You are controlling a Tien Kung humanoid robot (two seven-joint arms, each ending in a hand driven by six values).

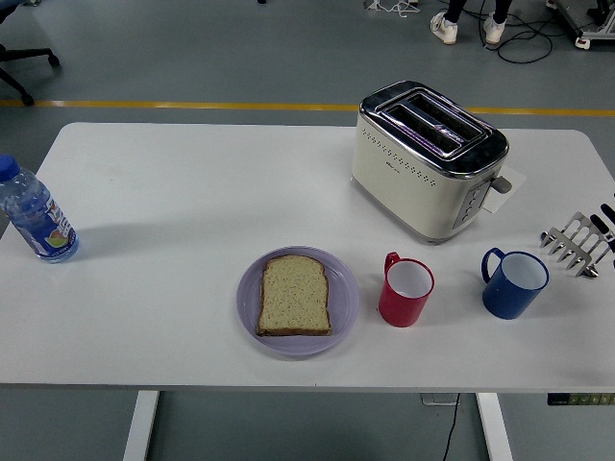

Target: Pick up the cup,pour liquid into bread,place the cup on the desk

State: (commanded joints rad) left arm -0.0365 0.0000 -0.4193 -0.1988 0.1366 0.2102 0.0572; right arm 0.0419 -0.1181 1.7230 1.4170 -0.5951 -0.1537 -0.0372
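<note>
A red cup (405, 291) stands upright on the white table (173, 182), handle toward the far left, just right of a purple plate (341, 303). A slice of bread (294, 295) lies flat on the plate. A blue cup (514, 282) stands to the right of the red one. A silver toast rack stands at the table's right edge, a short way right of the blue cup. My left hand is out of view.
A cream and chrome toaster (428, 158) stands behind the cups. A water bottle (36, 219) with a blue cap stands at the left edge. A person's feet (466, 27) show on the floor beyond the table.
</note>
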